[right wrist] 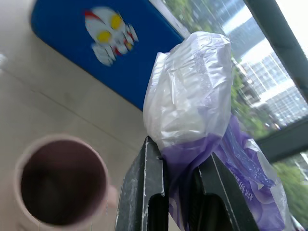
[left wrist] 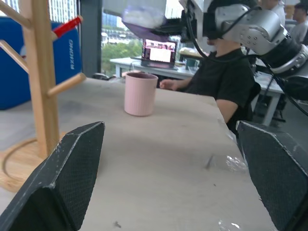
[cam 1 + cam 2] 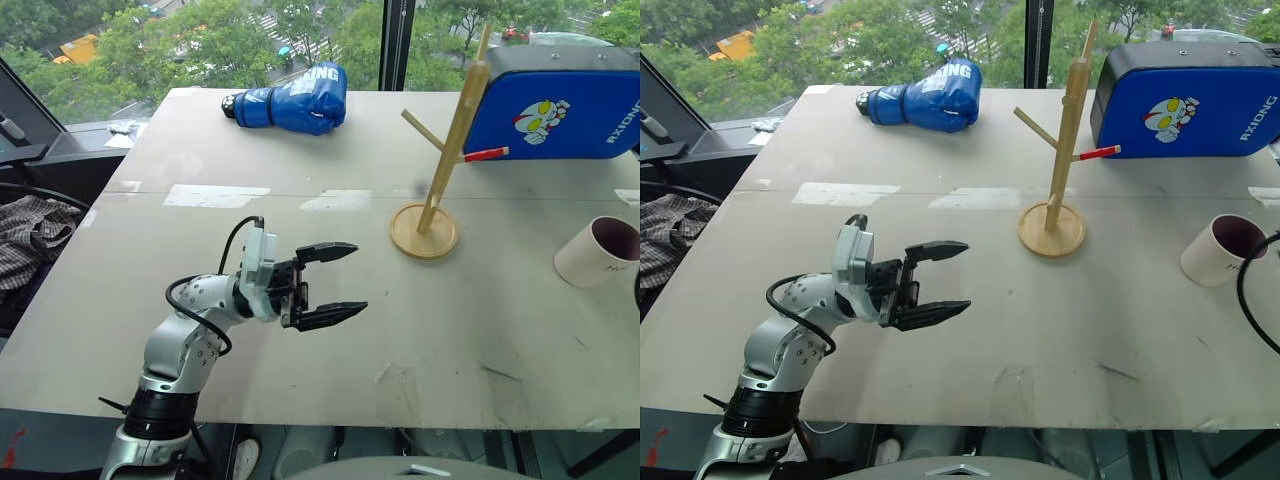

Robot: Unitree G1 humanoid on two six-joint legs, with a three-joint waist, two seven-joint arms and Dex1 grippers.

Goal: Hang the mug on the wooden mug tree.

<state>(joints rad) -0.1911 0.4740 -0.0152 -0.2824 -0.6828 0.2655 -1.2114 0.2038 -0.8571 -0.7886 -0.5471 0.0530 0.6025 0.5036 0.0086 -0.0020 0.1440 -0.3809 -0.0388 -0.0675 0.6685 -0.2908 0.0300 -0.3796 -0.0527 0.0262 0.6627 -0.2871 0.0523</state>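
blue boxing glove [image 3: 295, 100], blue pad [image 3: 560, 100], tissue pkt [image 1: 202, 110]

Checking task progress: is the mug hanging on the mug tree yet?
No, the mug stands on the table, apart from the mug tree.

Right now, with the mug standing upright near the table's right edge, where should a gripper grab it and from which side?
Probably the mug's rim and wall, one finger inside the open mouth, one outside, coming from above. It stands upright, mouth up. That leaves its small handle free for a peg on the wooden mug tree. The open left gripper is free.

An upper-floor office: a person [image 2: 226, 82] at desks, a laptop [image 2: 159, 53], high windows.
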